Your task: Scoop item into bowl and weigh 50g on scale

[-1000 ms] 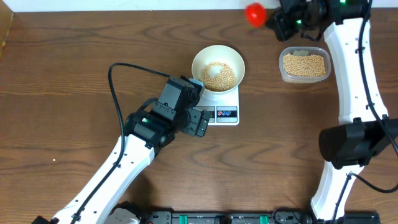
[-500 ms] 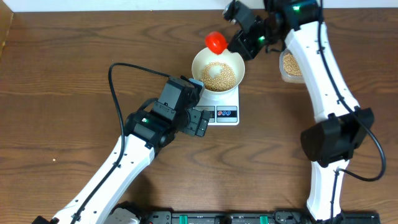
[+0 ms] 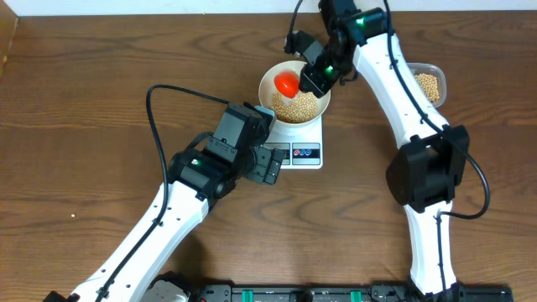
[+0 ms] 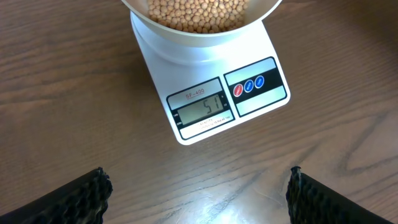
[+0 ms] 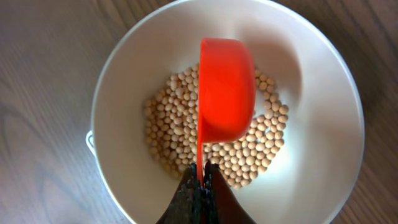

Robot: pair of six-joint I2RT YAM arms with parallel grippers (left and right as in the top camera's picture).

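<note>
Right gripper (image 5: 200, 185): fingers pinched tight on the thin handle of a red scoop (image 5: 225, 87). The jaws are fully closed on it, with no gap showing.

The scoop cup hangs over the white bowl (image 5: 311, 81), inside its rim and above the heap. It is rolled onto its side. My wrist camera sees only the smooth red outside, so I cannot tell whether anything is in it. From overhead the cup sits in the bowl's upper-left part.

Soybeans (image 5: 168, 124): a loose tan-yellow pile covers the bowl's floor. The white walls are bare above it.

The bowl stands on the platform of the white kitchen scale (image 4: 273, 99). The grey display (image 4: 202, 112) reads 51. Red and blue round buttons (image 4: 249, 86) sit just to the right of it.

Left gripper (image 4: 199, 177): fingers spread wide, and nothing is between them but the wooden table (image 3: 84, 101). It hovers well above the table at the near edge of the scale, just beside it and not touching. The display is tilted in my wrist view.

A clear plastic container (image 3: 430, 84) holding more beans sits on the table to the right of the bowl. It is apart from the scale and partly hidden behind my right arm.
</note>
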